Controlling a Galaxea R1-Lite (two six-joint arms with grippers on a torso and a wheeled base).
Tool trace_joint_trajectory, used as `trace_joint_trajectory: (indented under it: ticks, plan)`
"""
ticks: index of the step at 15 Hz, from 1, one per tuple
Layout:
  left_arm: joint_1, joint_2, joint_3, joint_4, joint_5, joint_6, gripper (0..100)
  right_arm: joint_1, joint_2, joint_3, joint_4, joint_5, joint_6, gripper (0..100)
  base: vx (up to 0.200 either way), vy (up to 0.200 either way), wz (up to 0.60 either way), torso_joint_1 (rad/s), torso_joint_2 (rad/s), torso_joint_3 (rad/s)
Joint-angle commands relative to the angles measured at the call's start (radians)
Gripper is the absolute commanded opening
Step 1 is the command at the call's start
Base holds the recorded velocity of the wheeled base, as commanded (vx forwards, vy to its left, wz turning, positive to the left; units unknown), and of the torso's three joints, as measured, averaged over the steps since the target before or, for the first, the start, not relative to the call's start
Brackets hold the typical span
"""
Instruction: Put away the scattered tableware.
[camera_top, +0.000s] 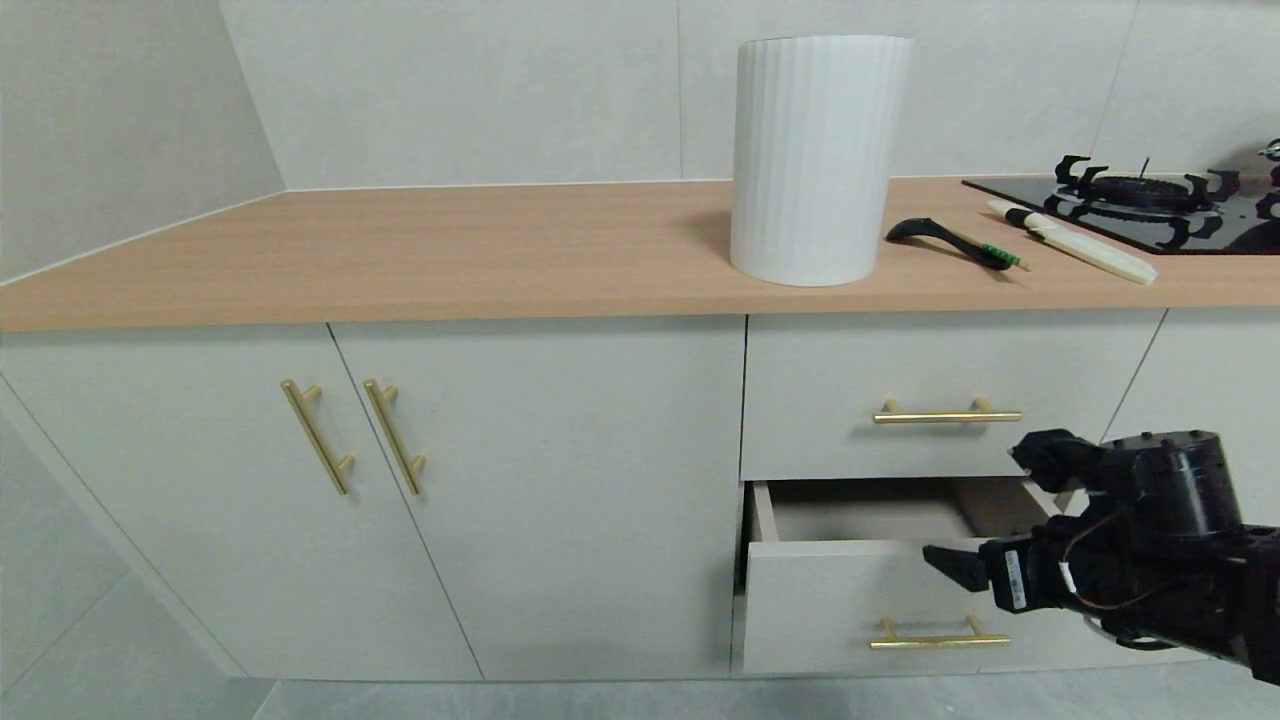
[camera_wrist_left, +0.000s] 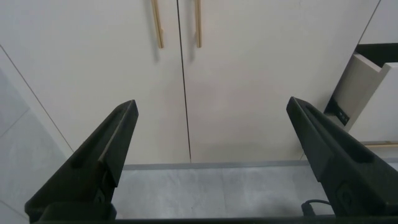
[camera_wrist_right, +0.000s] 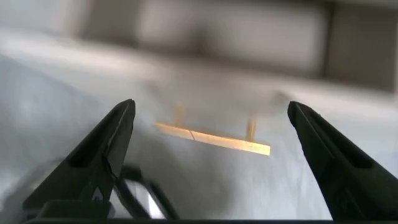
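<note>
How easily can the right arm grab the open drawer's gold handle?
Probably yes, easily: the right gripper hangs beside the drawer, fingers open, with nothing between it and the handle.

Grey tiled wall (camera_top: 450, 90), wooden countertop (camera_top: 400, 250)

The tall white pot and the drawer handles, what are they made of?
The tall white pot looks like matte ceramic, maybe plastic: ribbed, no shine. The drawer handles look like brushed brass-coloured metal: thin golden bars with a soft sheen.
</note>
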Motion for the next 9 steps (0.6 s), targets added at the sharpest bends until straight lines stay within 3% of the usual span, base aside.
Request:
trace_joint_trajectory:
  ticks: [1,5,9]
  plan:
    - [0.0,0.001,0.0,0.0,0.0,0.0,100,0.012,-0.065,-0.028,-0.005,-0.006,0.004,100,0.0,0.0,0.0,0.0,0.0,0.0]
    - [0.0,0.001,0.0,0.0,0.0,0.0,100,0.01,0.102,-0.022,-0.143,-0.053,0.006,100,0.0,0.0,0.0,0.0,0.0,0.0]
    - [0.0,0.001,0.0,0.0,0.0,0.0,100,0.01,0.336,-0.019,-0.384,-0.136,0.066,100,0.0,0.0,0.0,0.0,0.0,0.0]
